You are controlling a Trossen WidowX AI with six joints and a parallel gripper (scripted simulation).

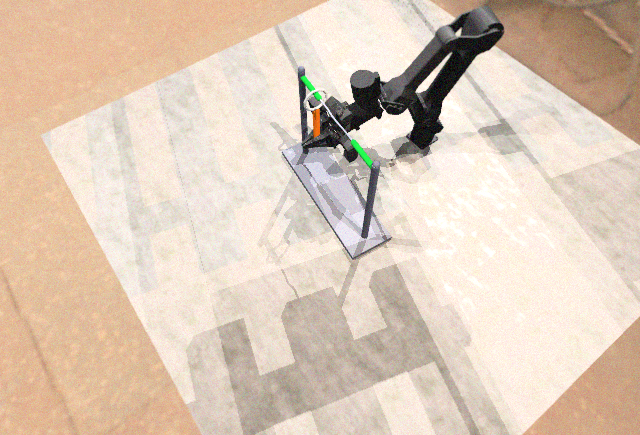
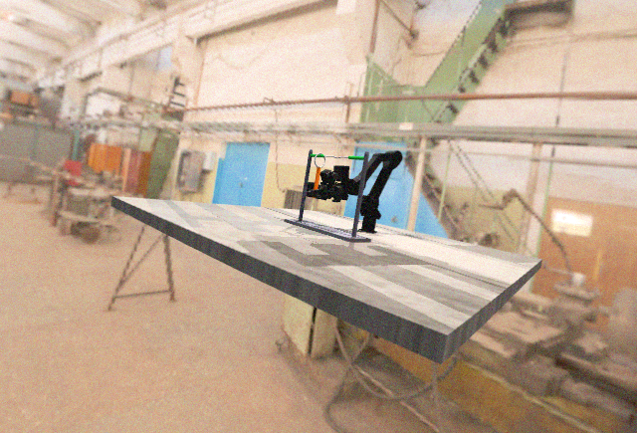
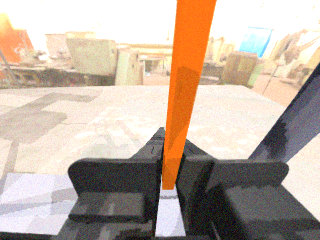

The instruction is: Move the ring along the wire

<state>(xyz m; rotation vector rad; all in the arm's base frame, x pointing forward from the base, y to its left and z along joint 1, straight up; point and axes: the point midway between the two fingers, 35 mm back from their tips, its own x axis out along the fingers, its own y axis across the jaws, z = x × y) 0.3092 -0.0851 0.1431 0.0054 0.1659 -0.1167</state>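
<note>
The white ring (image 1: 305, 104) hangs around the wire near the inner end of the far green part (image 1: 308, 84) (image 2: 313, 155). Its orange handle (image 1: 316, 122) (image 2: 317, 178) (image 3: 188, 60) points down, slightly tilted in the wrist view. My gripper (image 1: 315, 136) (image 2: 315, 190) (image 3: 165, 131) is shut on the handle's lower part, below the wire and close to the far post (image 1: 302, 110) (image 2: 305, 191) (image 3: 295, 117). The thin grey part (image 1: 339, 126) (image 2: 336, 157) runs to the other green part (image 1: 362, 153) (image 2: 355, 157) at the near post (image 1: 370, 197) (image 2: 360, 191). Exact contact between ring and wire is too small to tell.
Both posts stand on a flat pale base plate (image 1: 343, 223) lying on the table (image 1: 180, 187) (image 2: 288, 264). The arm (image 1: 423, 66) (image 2: 377, 176) reaches in from the side opposite the exterior view, with its wrist below the wire. Shadows cross the table.
</note>
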